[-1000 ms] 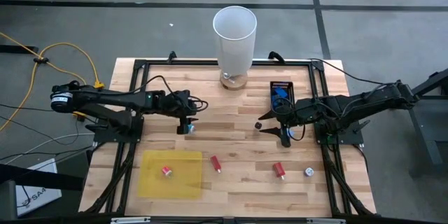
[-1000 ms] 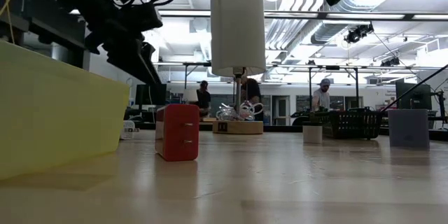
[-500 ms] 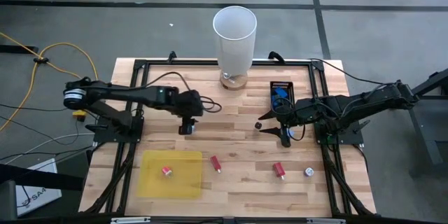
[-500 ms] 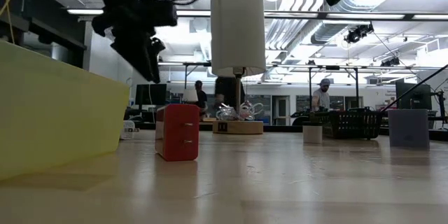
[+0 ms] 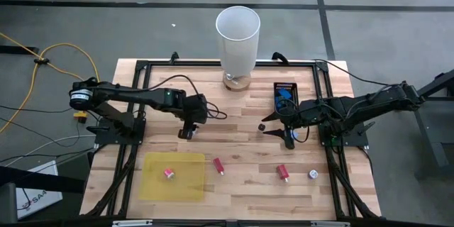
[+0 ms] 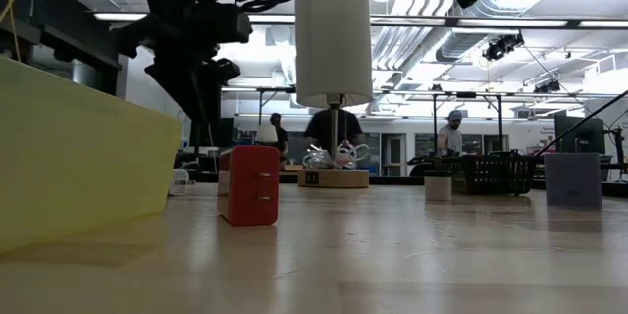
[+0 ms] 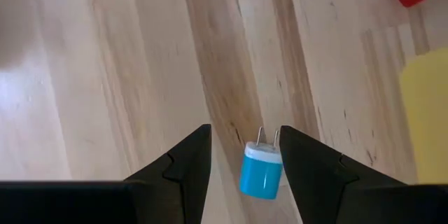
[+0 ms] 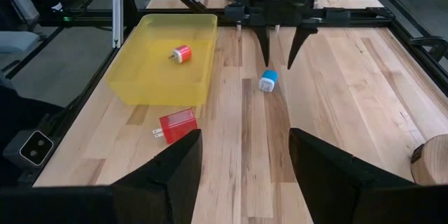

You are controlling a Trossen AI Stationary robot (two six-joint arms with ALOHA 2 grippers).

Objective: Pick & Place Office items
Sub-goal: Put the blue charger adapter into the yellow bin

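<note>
A small blue plug (image 7: pixel 260 173) lies on its side on the wooden table (image 5: pixel 241 149), left of centre; it also shows in the right wrist view (image 8: pixel 268 80). My left gripper (image 7: pixel 243 131) hangs just above it, pointing steeply down, open, one finger on each side and not touching (image 8: pixel 278 63). My right gripper (image 5: pixel 280 133) waits open above the table's right half. A red plug (image 5: pixel 169 174) lies in the yellow tray (image 5: pixel 152 184). On the table are a red block (image 5: pixel 218 164), a red piece (image 5: pixel 282 172), a whitish round piece (image 5: pixel 312 174) and a dark piece (image 5: pixel 262 125).
A tall white cylinder (image 5: pixel 237 39) stands at the far edge on a wooden disc. A small black tray (image 5: pixel 286 96) with blue pieces sits far right of centre. Black frame rails run along the table's sides. People move in the room beyond.
My left arm has stretched out a little toward the table's right, and its gripper has sunk slightly and tipped to point more steeply down over the blue plug. The gap between its fingers looks the same. The plug has stayed on the table.
</note>
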